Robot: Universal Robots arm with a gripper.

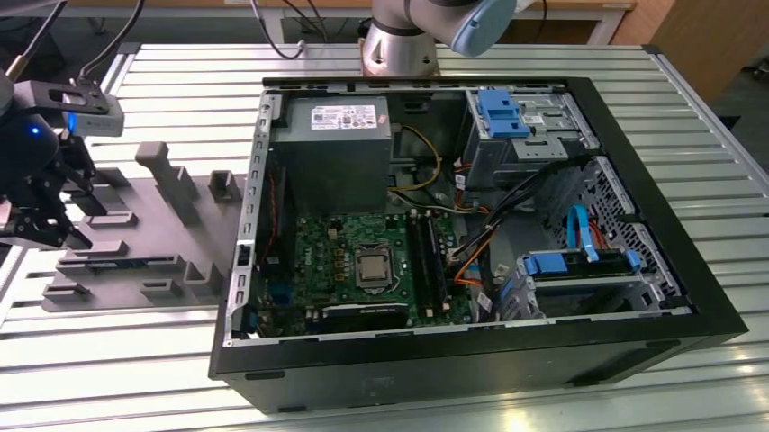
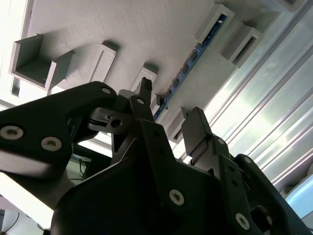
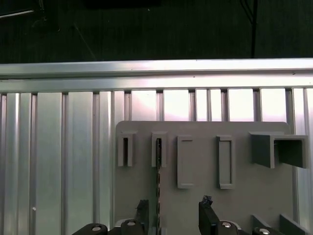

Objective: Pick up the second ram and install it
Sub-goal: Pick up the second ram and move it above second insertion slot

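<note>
The second ram [image 3: 158, 169] is a thin dark stick with small chips, standing on edge in a holder of the grey fixture plate [image 3: 244, 191]. In the second wrist view its blue edge [image 2: 191, 59] runs diagonally across the plate. In the exterior view it shows as a bluish strip [image 1: 121, 263] at the left. My gripper [image 3: 174, 205] is open and hovers just above the plate, one black finger on each side of the stick's near end, not touching it. The gripper [image 1: 54, 234] hangs at the exterior view's left, over the fixture.
An open black computer case [image 1: 481, 360] lies at the exterior view's right, with the green motherboard [image 1: 342, 243] and its long black slots [image 1: 429, 261] inside. The fixture carries several raised grey holders [image 1: 162, 175]. The slatted metal table [image 1: 108, 360] runs beneath everything.
</note>
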